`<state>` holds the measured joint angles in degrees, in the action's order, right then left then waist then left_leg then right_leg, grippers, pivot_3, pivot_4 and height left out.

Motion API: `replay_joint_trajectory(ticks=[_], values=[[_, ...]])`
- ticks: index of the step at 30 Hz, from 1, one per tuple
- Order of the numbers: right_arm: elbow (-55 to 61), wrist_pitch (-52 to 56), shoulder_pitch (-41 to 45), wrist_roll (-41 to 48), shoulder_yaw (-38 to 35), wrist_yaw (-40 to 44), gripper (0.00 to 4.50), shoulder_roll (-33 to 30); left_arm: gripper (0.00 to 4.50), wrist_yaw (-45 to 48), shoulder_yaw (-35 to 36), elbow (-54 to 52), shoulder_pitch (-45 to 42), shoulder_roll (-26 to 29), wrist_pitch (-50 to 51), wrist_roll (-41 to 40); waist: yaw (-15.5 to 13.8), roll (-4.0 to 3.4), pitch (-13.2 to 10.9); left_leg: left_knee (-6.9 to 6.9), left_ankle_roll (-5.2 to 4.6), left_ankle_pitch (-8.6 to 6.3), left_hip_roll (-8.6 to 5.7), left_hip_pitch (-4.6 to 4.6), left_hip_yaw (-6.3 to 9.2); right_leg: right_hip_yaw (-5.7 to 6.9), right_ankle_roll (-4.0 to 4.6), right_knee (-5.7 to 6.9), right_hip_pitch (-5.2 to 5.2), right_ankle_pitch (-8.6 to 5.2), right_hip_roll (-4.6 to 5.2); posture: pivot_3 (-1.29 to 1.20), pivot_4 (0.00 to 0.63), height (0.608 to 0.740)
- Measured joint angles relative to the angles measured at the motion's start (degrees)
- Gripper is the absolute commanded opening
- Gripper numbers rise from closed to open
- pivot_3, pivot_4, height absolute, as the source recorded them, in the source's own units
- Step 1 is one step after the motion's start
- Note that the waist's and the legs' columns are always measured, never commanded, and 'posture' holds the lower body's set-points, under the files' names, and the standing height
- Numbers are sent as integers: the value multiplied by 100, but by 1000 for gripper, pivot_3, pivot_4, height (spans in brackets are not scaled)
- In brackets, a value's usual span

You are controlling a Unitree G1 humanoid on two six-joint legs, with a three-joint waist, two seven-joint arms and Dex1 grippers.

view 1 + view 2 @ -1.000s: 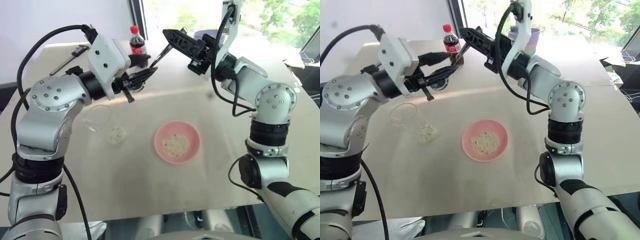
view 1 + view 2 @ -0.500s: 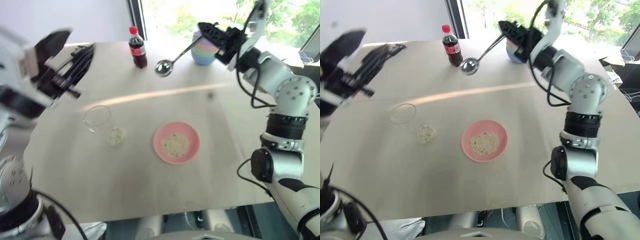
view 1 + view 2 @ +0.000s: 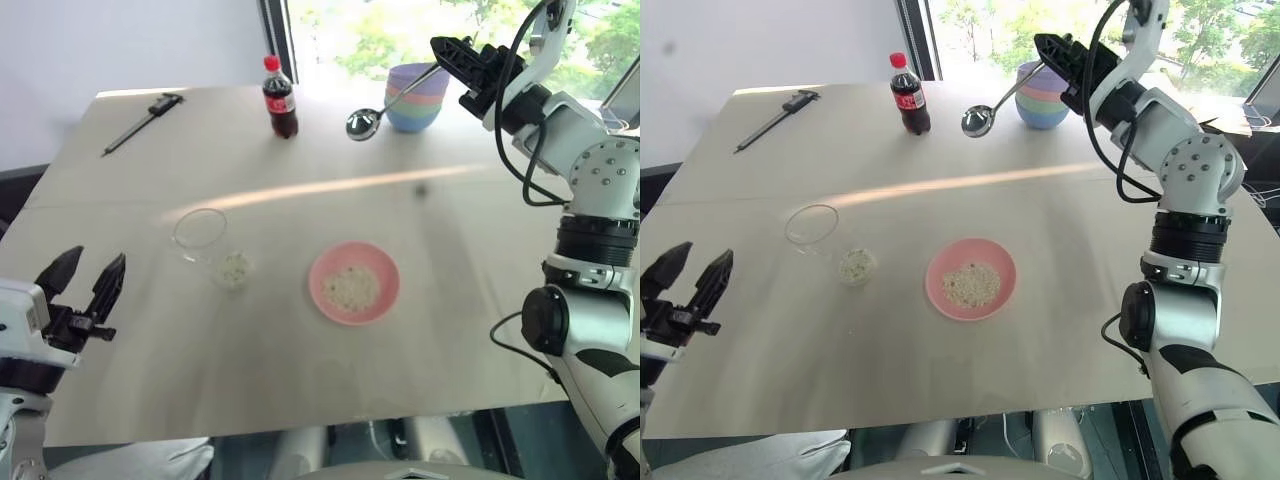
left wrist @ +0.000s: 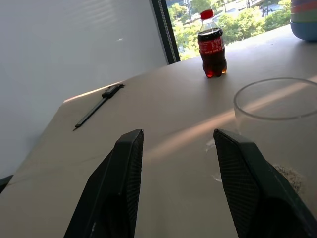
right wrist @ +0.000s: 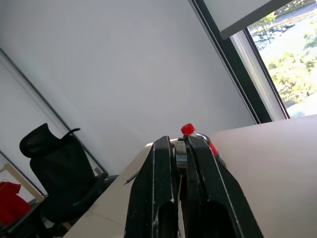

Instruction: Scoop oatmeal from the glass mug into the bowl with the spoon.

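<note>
**Head pair above, wrist cameras low**

The two head cameras looked forward and down over the whole worktop, sharing nearly the same scene. The left wrist camera sat low near the worktop's edge, facing across it toward the cola bottle, close to the glass mug. The right wrist camera pointed upward toward the wall and window.

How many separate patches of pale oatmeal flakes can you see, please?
2: one heap of pale beige oatmeal flakes inside the shallow round pink bowl, another patch inside the clear glass mug. None appears hidden.
</note>
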<state>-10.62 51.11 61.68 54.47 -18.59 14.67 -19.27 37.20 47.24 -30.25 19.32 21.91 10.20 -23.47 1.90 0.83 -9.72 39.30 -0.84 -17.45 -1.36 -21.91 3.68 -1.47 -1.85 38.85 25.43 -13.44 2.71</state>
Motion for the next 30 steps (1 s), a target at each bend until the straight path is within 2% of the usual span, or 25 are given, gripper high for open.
replay_joint_trajectory(ticks=[4, 15, 24, 25, 27, 29, 30], values=[[133, 139, -11, 17, 2, 29, 0, -53, 2300, 251, -345, 902, -125, 49, -660, 114, 15, 0, 0, 0, -1, -1, 3, -2, -1, 1, 0, -2, 1, 1, -3, 0, 150, 740], [615, 636, -244, 245, -50, -29, 0, -166, 2300, 431, -1296, 3015, -1441, 796, -1722, 429, 30, 0, 0, -4, -1, -1, 4, -6, 2, 2, -1, -2, 6, 1, -1, 0, 150, 740], [696, 707, -315, 252, -52, -150, 0, -114, 2300, 431, -1817, 3647, -1911, 938, -1938, 474, 40, 0, 0, -7, -1, -1, 5, -10, 1, 0, -1, -3, 13, 1, 1, 0, 150, 740], [704, 707, -315, 252, -52, -156, 0, -114, 1787, 437, -1872, 3661, -1915, 947, -1938, 475, 42, 0, 0, -7, -1, -1, 5, -10, 1, -1, -1, -4, 14, 1, 1, 0, 150, 740], [722, 707, -322, 252, -53, -158, 0, -114, 1065, 436, -1932, 3701, -1924, 948, -1934, 466, 42, 0, 0, -9, -1, -1, 5, -10, 1, -1, -1, -4, 15, 1, 1, 0, 150, 740], [732, 707, -365, 252, -54, -159, 0, -115, 41, 418, -1984, 3733, -1936, 937, -1927, 342, 39, 0, 0, -9, -1, -1, 5, -11, 2, -1, -1, -3, 15, 1, 1, 0, 150, 740], [732, 708, -394, 247, -58, -161, 0, -114, 9, 421, -1996, 3620, -2013, 931, -1949, 261, 34, 2, 1, -8, -1, -1, 7, -8, 4, -2, -1, -2, 12, 1, 3, 0, 150, 740]])
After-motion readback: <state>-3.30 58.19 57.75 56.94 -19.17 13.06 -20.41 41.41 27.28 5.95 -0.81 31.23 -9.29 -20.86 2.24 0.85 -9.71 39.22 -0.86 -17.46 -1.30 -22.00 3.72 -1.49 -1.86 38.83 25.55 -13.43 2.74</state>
